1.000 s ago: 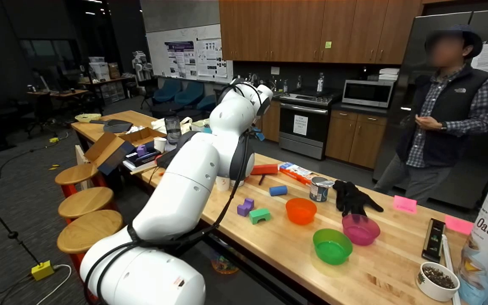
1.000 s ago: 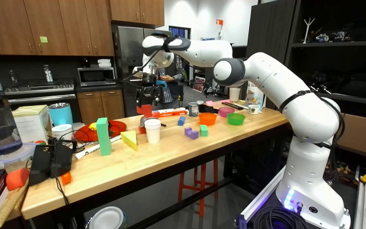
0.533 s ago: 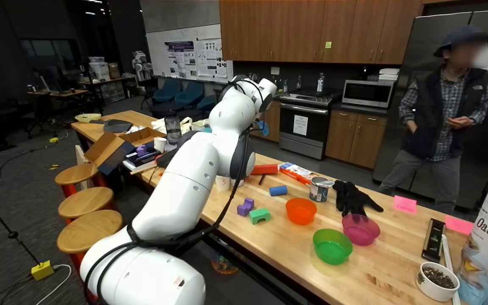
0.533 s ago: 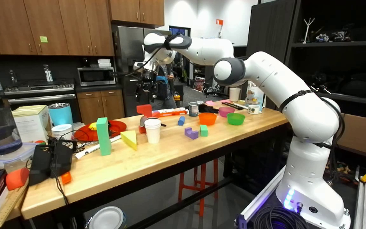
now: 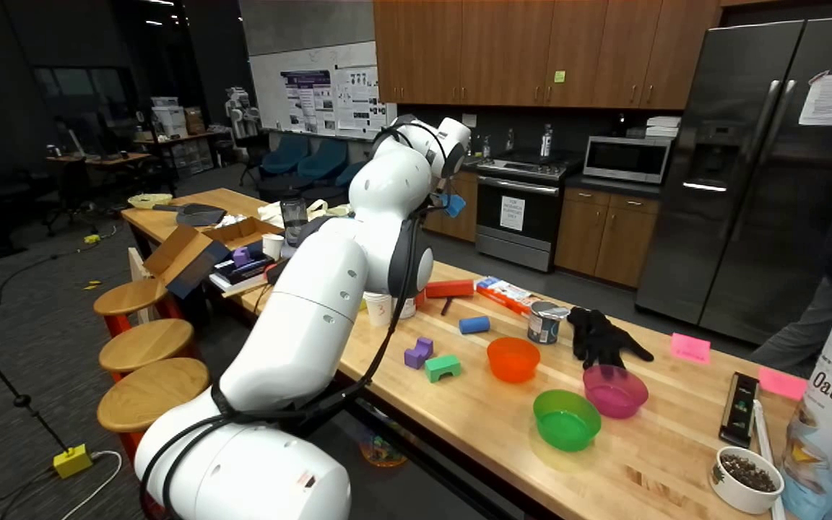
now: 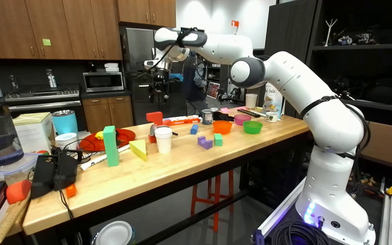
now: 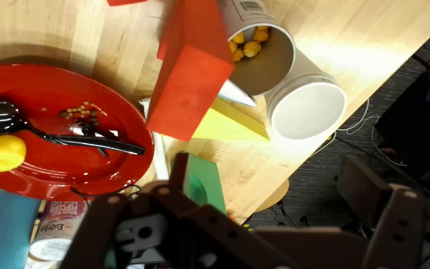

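Two fingers point(image 7: 364, 185) of the empty gripper point(image 6: 158, 98) stand wide apart above the table point(image 6: 189, 151); nearest below is a red block point(image 7: 189, 93), with a yellow wedge point(image 7: 231, 123), white cup stack point(image 7: 307, 109) and upright green block point(image 7: 211, 179) nearby.

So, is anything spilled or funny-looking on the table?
Maybe one thing: in the wrist view, little round bits lie loose on the red plate, some tan and some dark. They look odd because they're scattered, as if dropped, but I can't tell whether they really spilled.
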